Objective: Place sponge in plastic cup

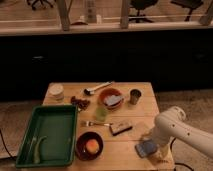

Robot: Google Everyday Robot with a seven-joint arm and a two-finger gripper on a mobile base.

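Observation:
The sponge [146,148], a small flat blue-grey pad, is at the table's front right corner. My gripper [151,143] is at the end of the white arm [175,129], right at the sponge and over its right side. A dark cup [135,96] stands upright at the back right of the table. A small pale green cup [101,113] stands near the table's middle. I cannot tell which of the two is the plastic cup. Both are well apart from the sponge and the gripper.
A red bowl [110,97] holds a grey-blue piece. A dark bowl [90,145] holds an orange fruit. A green tray [47,135] is at the left, a white tub [56,91] at the back left. A spoon [98,88], fork [94,123] and dark bar [121,129] lie between them.

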